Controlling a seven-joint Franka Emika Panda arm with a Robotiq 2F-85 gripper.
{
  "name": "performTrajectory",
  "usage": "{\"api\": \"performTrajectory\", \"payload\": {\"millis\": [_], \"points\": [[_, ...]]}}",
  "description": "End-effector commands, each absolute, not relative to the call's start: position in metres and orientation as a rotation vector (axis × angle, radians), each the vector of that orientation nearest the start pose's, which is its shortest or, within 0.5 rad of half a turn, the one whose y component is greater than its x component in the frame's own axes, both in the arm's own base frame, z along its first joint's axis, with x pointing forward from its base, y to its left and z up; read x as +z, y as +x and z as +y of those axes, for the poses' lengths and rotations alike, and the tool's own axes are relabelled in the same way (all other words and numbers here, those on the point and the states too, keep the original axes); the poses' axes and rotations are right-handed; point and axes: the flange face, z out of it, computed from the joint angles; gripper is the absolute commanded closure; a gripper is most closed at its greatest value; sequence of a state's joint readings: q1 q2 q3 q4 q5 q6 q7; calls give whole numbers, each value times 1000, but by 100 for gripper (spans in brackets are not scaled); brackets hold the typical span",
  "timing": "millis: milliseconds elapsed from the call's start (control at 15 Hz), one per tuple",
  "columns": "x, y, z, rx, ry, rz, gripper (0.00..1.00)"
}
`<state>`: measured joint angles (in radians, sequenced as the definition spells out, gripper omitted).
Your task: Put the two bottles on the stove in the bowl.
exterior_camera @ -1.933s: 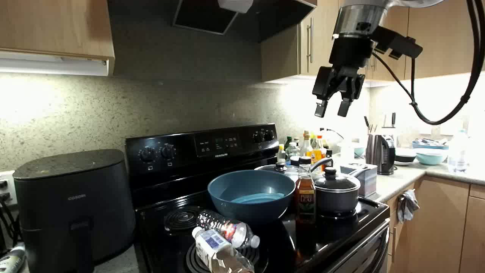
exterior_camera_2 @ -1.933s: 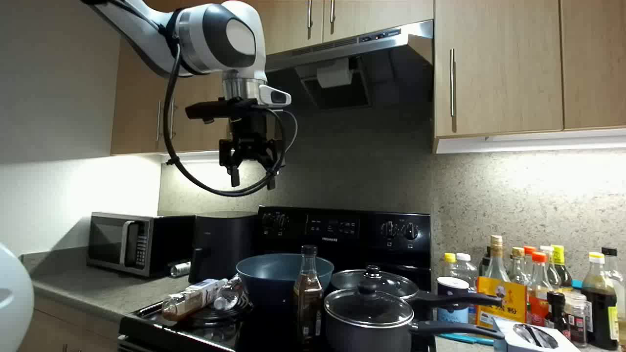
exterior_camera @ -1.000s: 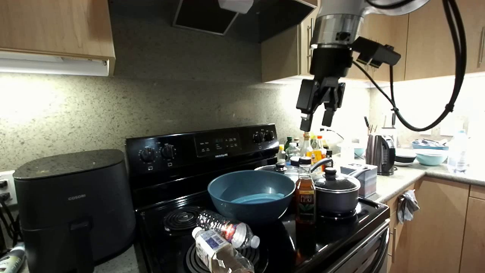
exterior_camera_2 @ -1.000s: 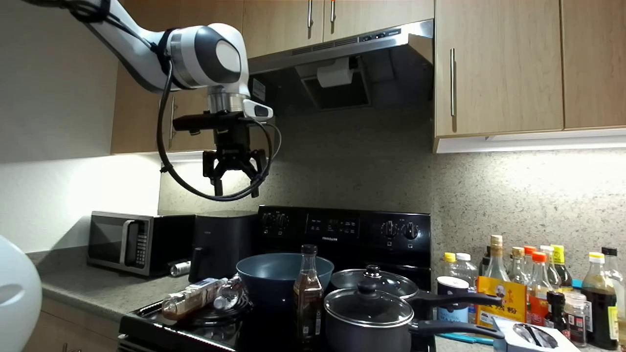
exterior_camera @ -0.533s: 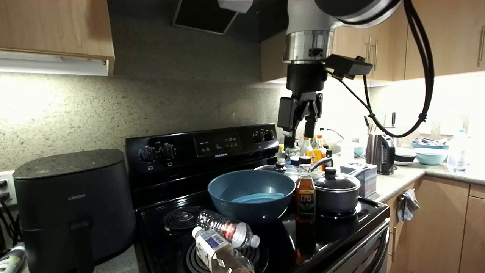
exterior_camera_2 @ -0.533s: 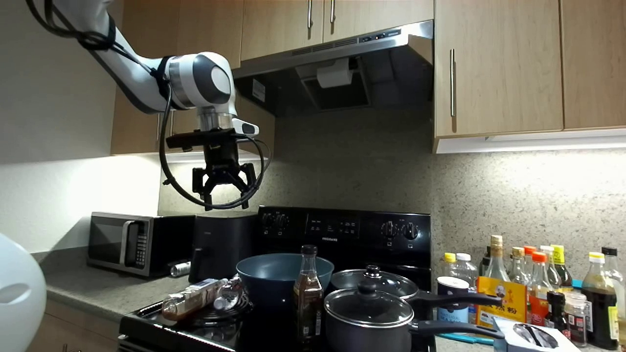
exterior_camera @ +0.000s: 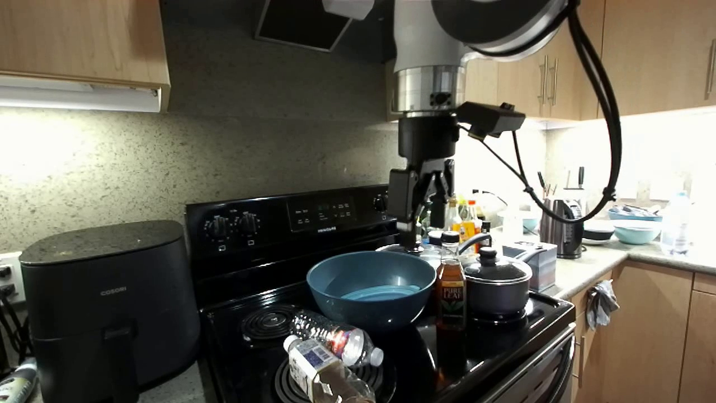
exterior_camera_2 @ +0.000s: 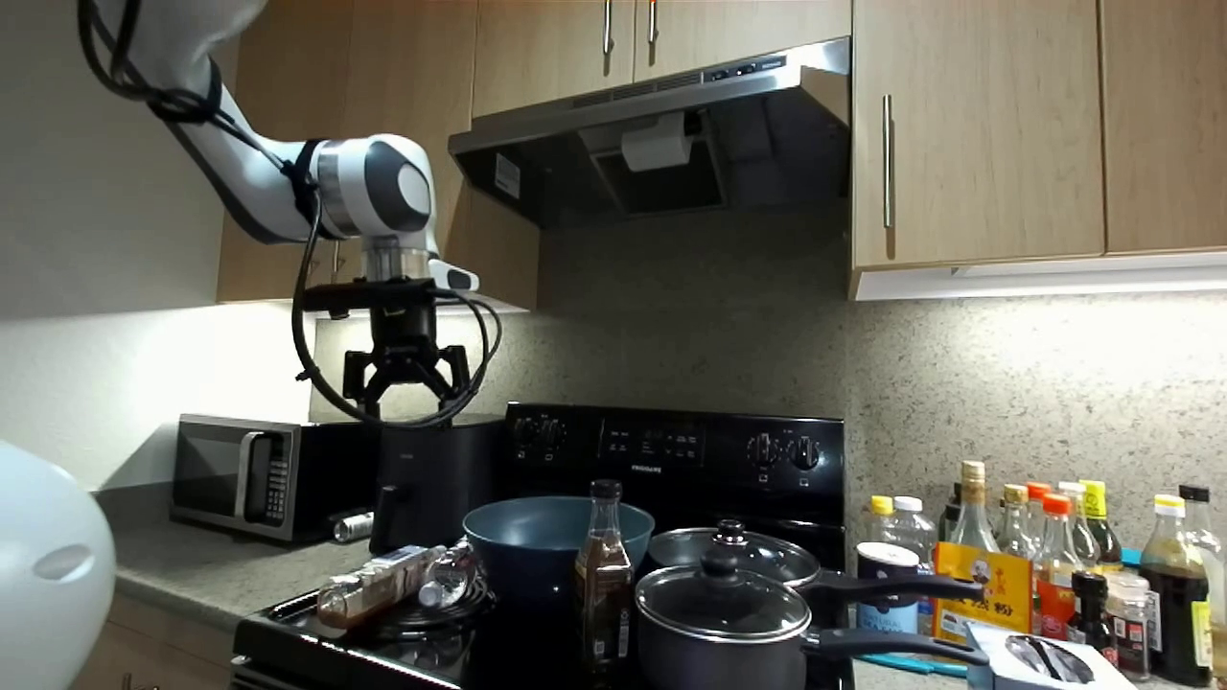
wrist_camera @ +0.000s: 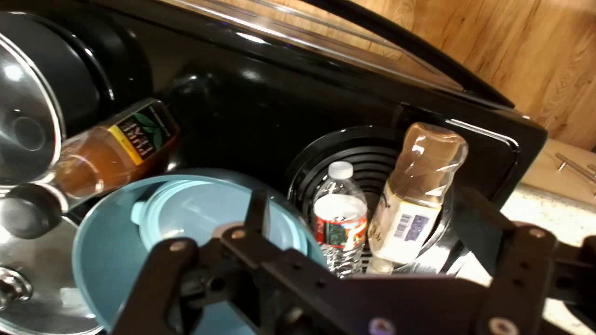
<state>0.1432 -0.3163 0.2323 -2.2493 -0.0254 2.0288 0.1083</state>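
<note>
Two see-through bottles (exterior_camera: 337, 338) lie near a smooth, round bowl (exterior_camera: 366, 315).

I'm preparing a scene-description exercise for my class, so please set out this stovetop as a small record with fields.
Claw: open, raised above the stove, holding nothing
Bowl: blue, resting on the stove
Bowl contents: smaller light-blue piece; no bottle seen inside
Lying down: red-labelled clear bottle and white-labelled bottle, next to each other, partly over a coil burner
Standing upright: Pure Leaf bottle, black cap, beside the bowl
Cookware: saucepan and second pan, both with glass lids
</note>
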Motion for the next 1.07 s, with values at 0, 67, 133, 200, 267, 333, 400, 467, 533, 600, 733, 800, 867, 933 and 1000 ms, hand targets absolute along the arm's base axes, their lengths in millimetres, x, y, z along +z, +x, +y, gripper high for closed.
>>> {"api": "performTrajectory", "payload": {"millis": [0, 67, 133, 200, 267, 333, 400, 467, 533, 600, 733, 800, 867, 933, 1000], "points": [[458, 455, 234, -46, -3171, -501, 0], [450, 459, 247, -16, -3171, -512, 0], [442, 463, 256, 8, -3170, -526, 0], [438, 466, 260, 15, -3163, -546, 0], [444, 453, 251, 0, -3156, -540, 0], [438, 458, 257, 20, -3149, -552, 0], [434, 463, 260, 31, -3144, -554, 0], [433, 466, 261, 34, -3142, -552, 0], [433, 467, 261, 32, -3141, -550, 0], [434, 468, 260, 30, -3141, -548, 0], [431, 470, 264, 39, -3105, -565, 0], [427, 474, 269, 37, -3085, -544, 0], [423, 479, 276, 22, -3062, -537, 0], [419, 487, 284, 11, -3049, -495, 0], [414, 492, 292, 7, -3034, -492, 0]]}}
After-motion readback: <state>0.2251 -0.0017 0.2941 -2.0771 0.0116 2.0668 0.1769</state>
